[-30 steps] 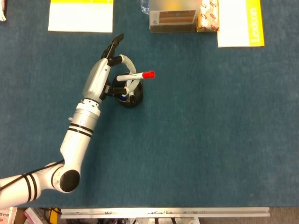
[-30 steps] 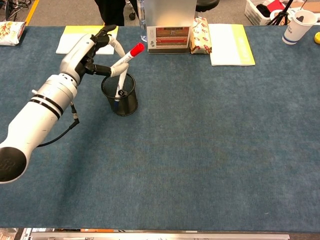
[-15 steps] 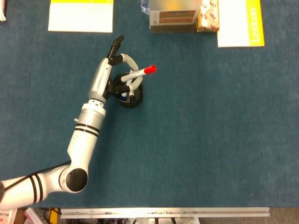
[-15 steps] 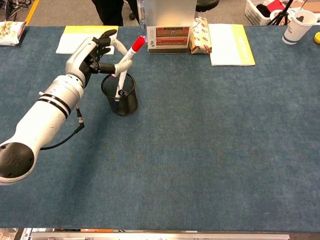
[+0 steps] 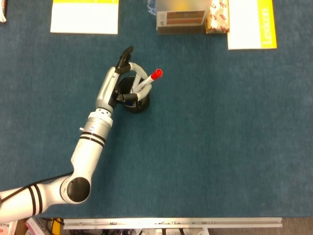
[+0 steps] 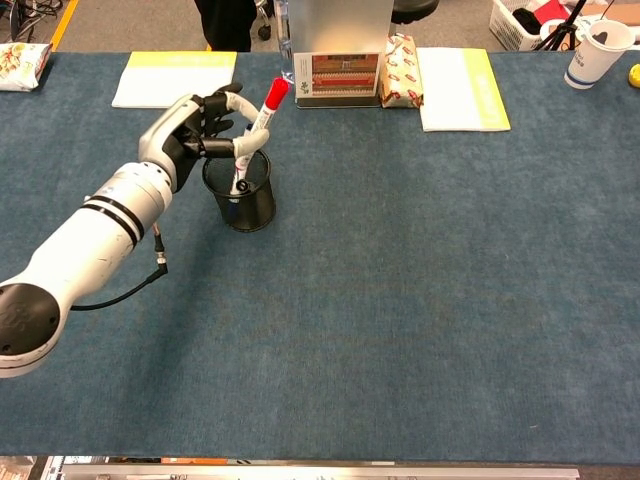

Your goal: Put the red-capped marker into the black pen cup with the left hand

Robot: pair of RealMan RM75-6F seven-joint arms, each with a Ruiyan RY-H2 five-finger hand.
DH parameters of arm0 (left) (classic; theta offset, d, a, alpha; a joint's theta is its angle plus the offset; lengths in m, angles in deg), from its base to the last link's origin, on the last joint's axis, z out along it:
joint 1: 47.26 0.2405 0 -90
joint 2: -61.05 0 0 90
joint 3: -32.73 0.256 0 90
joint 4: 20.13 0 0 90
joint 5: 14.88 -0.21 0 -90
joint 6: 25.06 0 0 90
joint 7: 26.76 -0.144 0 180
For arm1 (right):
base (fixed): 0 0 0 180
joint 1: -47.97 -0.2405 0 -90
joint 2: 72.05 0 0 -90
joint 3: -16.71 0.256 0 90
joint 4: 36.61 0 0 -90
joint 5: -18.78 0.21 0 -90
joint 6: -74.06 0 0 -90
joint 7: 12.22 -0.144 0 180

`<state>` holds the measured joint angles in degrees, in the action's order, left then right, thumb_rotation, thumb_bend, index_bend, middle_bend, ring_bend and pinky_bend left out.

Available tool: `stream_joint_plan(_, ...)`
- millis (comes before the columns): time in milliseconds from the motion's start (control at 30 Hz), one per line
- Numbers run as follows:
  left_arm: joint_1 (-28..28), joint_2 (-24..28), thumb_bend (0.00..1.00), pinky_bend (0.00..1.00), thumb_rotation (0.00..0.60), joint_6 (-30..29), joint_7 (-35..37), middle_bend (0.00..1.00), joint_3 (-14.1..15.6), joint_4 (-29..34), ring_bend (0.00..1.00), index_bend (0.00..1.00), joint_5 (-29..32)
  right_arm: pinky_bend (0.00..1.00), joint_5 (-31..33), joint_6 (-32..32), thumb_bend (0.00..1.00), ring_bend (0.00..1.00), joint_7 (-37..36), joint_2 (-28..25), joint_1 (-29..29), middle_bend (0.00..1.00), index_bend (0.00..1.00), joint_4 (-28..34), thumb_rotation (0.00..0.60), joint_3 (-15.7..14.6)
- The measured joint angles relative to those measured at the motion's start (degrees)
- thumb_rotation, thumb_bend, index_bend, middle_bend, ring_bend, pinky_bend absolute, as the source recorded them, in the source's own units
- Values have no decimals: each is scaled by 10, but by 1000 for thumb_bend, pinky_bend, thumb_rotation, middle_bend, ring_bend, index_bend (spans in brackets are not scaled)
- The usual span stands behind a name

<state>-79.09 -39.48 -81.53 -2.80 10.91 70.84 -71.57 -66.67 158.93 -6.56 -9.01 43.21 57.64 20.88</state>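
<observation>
Black mesh pen cup (image 6: 240,195), toward the tabletop's far-left corner, holds the red-capped marker (image 6: 257,128) tilted, cap up; left hand (image 6: 192,132) pinches its barrel.

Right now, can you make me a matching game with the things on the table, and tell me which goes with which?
Things:
1. red-capped marker
2. black pen cup
3. left hand
4. white paper cup

Places or states:
A. at the far right edge of the table in the chest view
B. holds the marker over the pen cup
C. leans with its red end up and its lower end down inside the pen cup
D. stands on the blue table with a pen already in it

Pairs: 1-C, 2-D, 3-B, 4-A
</observation>
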Motion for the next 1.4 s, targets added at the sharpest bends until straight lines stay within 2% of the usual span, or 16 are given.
stream_joint_plan(100, 0, 5, 323, 0, 598, 8, 1, 0, 3, 0, 0, 258, -3, 439, 0, 0, 87, 220, 0, 0, 0, 242, 215, 0, 600, 0)
stream_joint_plan(200, -1, 8, 262, 0, 598, 13, -2, 0, 6, 0, 0, 172, -5, 439, 0, -1, 87, 220, 1, 0, 0, 242, 214, 0, 600, 0)
stream_joint_plan(400, 2, 15, 246, 0, 600, 5, -3, 0, 7, 1, 0, 147, -14, 439, -1, 0, 87, 220, 0, 0, 0, 243, 214, 1, 600, 0)
stream_joint_plan(533, 8, 31, 246, 0, 600, -7, -12, 0, 12, 5, 0, 176, -42, 439, -2, 4, 88, 220, -2, -2, 1, 243, 214, 2, 600, 0)
stream_joint_plan(633, 15, 53, 246, 0, 600, -34, -44, 0, 22, 7, 0, 261, -69, 439, -2, 4, 87, 220, 0, -2, 1, 243, 214, 2, 600, 0)
stream_joint_plan(767, 32, 105, 246, 0, 600, -70, -104, 0, 39, 22, 0, 323, -105, 439, -4, 3, 87, 220, 4, 0, 1, 244, 214, 2, 600, -1)
stream_joint_plan(967, 57, 200, 246, 0, 600, -88, -171, 7, 67, 78, 0, 408, -120, 439, -8, 4, 87, 220, 10, 2, 1, 244, 214, 2, 600, -3)
stream_joint_plan(1100, 74, 272, 246, 0, 600, -90, -213, 140, 99, 119, 15, 421, -138, 439, -10, 6, 87, 220, 14, 2, 2, 244, 214, 3, 600, -3)
stream_joint_plan(1167, 85, 309, 246, 0, 600, -96, -246, 175, 120, 134, 33, 434, -160, 439, -11, 7, 87, 220, 17, 2, 2, 244, 214, 2, 600, -4)
stream_joint_plan(1300, 111, 344, 246, 28, 600, -129, -316, 259, 163, 139, 89, 462, -225, 439, -14, 9, 87, 220, 30, 5, 2, 244, 214, -1, 600, -5)
stream_joint_plan(1400, 142, 356, 246, 63, 600, -176, -370, 318, 194, 129, 129, 486, -275, 439, -15, 10, 87, 220, 43, 10, 2, 244, 214, -6, 600, -5)
